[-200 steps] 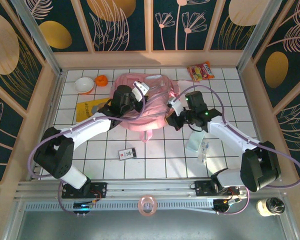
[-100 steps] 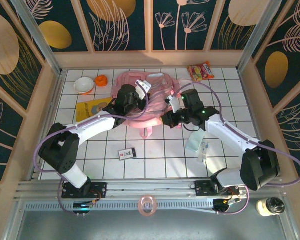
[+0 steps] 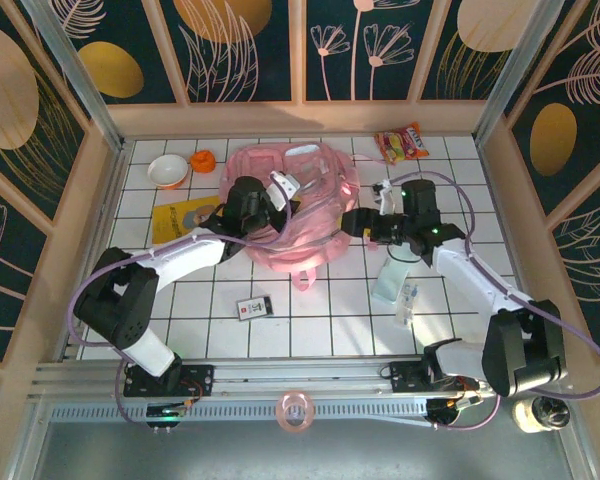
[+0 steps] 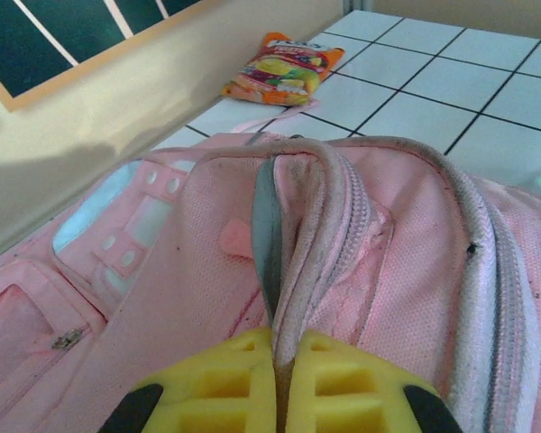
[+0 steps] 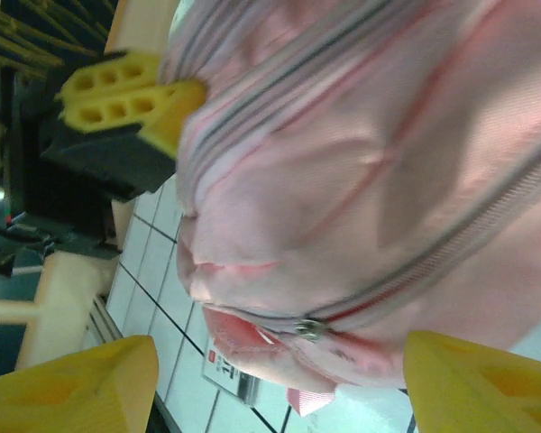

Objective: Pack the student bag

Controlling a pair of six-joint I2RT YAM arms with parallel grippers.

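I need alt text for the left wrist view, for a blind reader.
The left gripper, with yellow fingers, is shut on a fold of the pink student bag. Beyond the bag, a colourful snack packet lies on the white tiled table.

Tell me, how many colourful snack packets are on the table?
1: the snack packet lies far back, right of the student bag. More might hide under the bag.
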